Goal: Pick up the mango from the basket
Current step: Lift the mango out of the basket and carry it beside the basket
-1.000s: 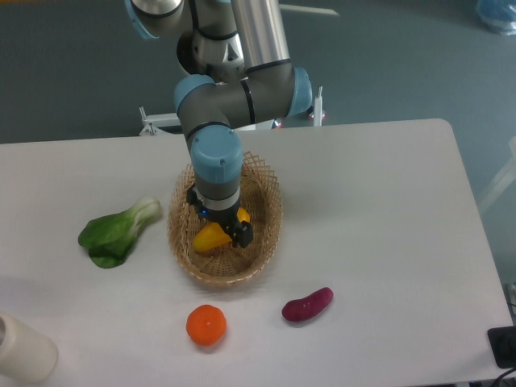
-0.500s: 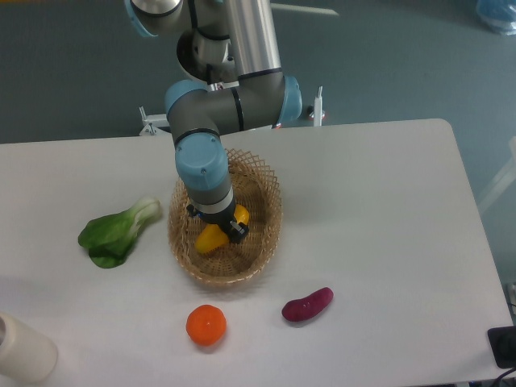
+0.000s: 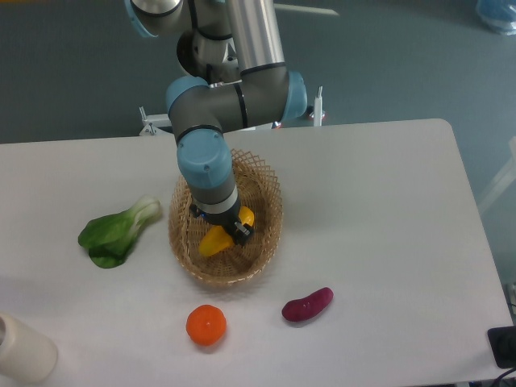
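White table (image 3: 387, 210), arm reaching down from far side into wicker basket (image 3: 270, 211) at centre. Gripper (image 3: 219, 228) inside basket, fingers clamped on mango (image 3: 213, 240), yellow ends showing either side. Bok choy (image 3: 117, 232) left of basket; purple sweet potato (image 3: 307, 304) near right; orange (image 3: 205, 324) near, below basket
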### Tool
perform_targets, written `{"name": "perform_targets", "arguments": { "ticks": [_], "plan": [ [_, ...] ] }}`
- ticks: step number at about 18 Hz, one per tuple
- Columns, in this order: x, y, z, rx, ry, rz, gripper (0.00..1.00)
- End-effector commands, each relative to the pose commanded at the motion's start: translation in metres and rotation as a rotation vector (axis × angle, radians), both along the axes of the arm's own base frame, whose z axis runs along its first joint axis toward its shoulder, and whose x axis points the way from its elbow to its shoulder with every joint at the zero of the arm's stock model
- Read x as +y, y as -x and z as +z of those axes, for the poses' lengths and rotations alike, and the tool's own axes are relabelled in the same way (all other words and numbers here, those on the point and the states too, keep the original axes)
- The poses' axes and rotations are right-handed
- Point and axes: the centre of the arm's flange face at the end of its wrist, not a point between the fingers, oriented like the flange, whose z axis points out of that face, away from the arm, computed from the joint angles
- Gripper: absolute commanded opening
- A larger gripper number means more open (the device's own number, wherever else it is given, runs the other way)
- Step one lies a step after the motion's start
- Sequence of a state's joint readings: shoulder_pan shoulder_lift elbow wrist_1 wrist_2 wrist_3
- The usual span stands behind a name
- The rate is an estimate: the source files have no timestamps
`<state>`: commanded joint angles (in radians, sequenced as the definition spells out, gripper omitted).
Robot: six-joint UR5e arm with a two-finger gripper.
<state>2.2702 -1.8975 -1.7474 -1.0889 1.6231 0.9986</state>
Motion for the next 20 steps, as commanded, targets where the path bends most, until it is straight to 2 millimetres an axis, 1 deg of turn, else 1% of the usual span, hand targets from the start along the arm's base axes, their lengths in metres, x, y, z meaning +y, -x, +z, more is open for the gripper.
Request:
{"name": "perform_targets", "arguments": {
  "ticks": [3,5,7,10,12,14,15,18,19,20],
  "plan": [
    [-0.001,0.024,0.017,0.018,-0.031,0.032,0.37],
    [-0.004,0.038,0.024,0.013,-0.056,0.055,0.38],
    [-0.011,0.055,0.029,0.012,-0.072,0.082,0.38],
    [-0.026,0.081,0.032,0.021,-0.08,0.081,0.38],
    [-0.031,0.099,0.034,0.029,-0.082,0.074,0.38],
    [-0.033,0.12,0.042,0.044,-0.094,0.069,0.37],
    [-0.038,0.13,0.043,0.045,-0.098,0.071,0.37],
    [-0.051,0.151,0.042,0.038,-0.115,0.039,0.38],
    [-0.054,0.158,0.044,0.043,-0.117,0.016,0.38],
    [-0.057,0.163,0.043,0.045,-0.114,-0.011,0.38]
  ]
}}
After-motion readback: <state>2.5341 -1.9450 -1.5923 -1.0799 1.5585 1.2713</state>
